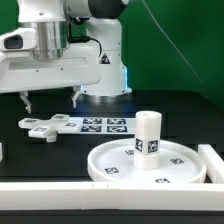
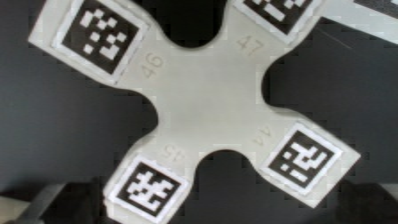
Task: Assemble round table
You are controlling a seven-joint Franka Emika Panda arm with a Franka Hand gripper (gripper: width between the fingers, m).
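The white cross-shaped base piece (image 1: 45,127) lies flat on the black table at the exterior view's left. It fills the wrist view (image 2: 205,95), with a square tag on each arm. My gripper (image 1: 50,100) hangs open directly above it, its two dark fingers spread wide and holding nothing. The large rimmed round disc (image 1: 120,172) lies at the front right. The short thick cylinder leg (image 1: 148,132) stands upright at its middle.
The marker board (image 1: 102,124) lies just right of the base piece. The white straight-edged border frame (image 1: 60,196) runs along the front and up the right side. The robot's base (image 1: 100,60) stands behind.
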